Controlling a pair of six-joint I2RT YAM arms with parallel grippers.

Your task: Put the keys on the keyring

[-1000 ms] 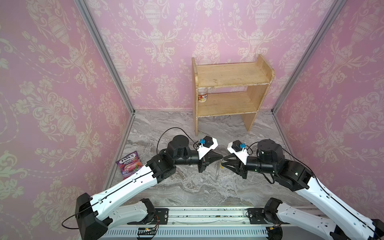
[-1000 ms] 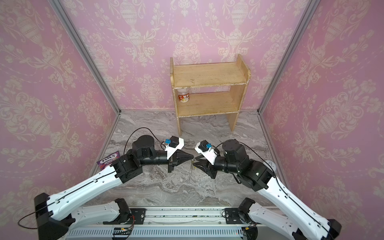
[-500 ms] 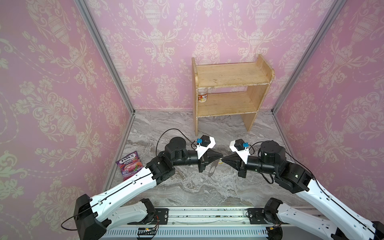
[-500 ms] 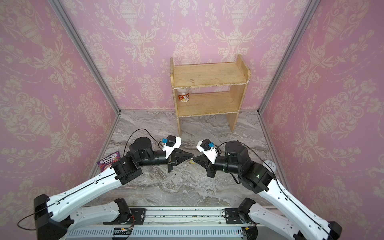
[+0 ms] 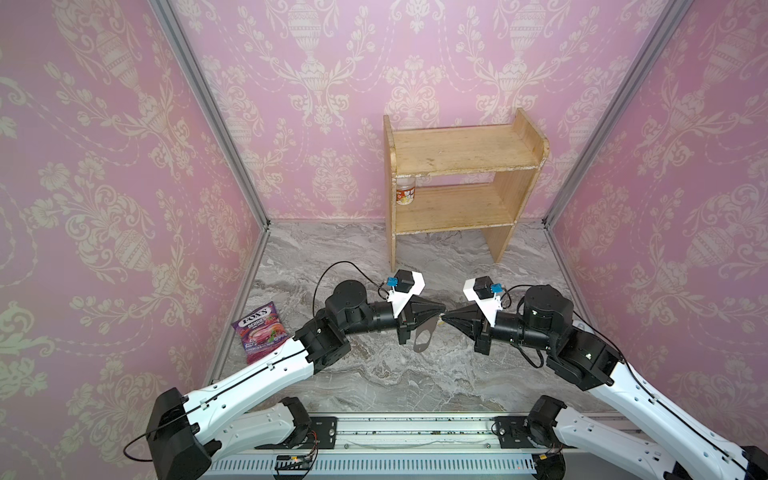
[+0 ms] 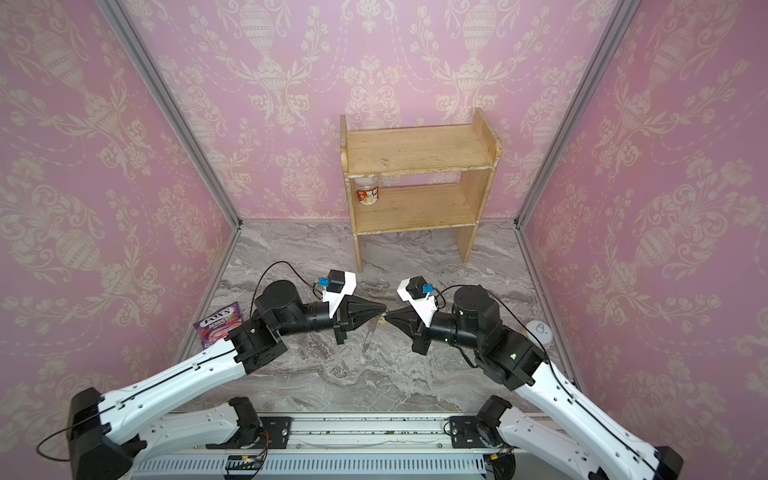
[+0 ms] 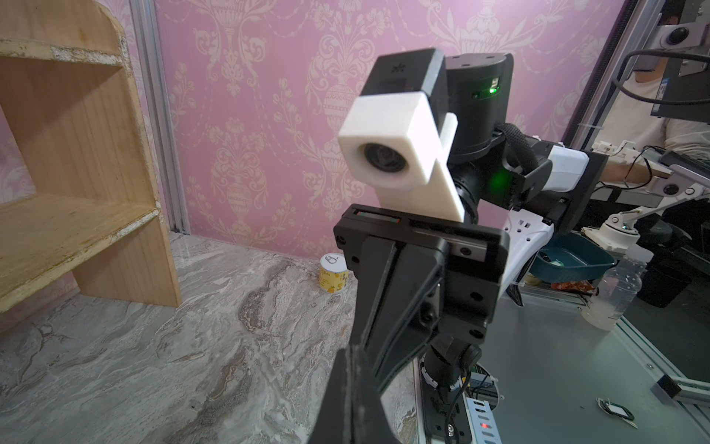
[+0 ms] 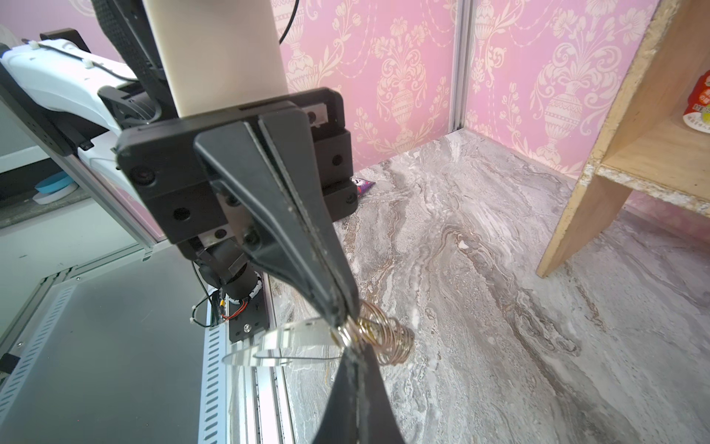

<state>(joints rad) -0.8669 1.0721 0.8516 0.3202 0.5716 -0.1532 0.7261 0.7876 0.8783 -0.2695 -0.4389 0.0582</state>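
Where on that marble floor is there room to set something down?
Bare floor lies between the wooden shelf and the arms, and between arms and front rail. Crowded: mid-floor, where left pincer and right pincer meet at the keyring.

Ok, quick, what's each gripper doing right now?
Left gripper: closed, holding the keyring by its ring edge.
Right gripper: closed at the keyring's rings, apparently pinching one.

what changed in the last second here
The right gripper closed its fingers at the rings of the keyring, tip to tip with the left gripper; whether it pinches a ring is unclear. The left gripper still holds the keyring, plate hanging; candy bag and shelf unmoved.
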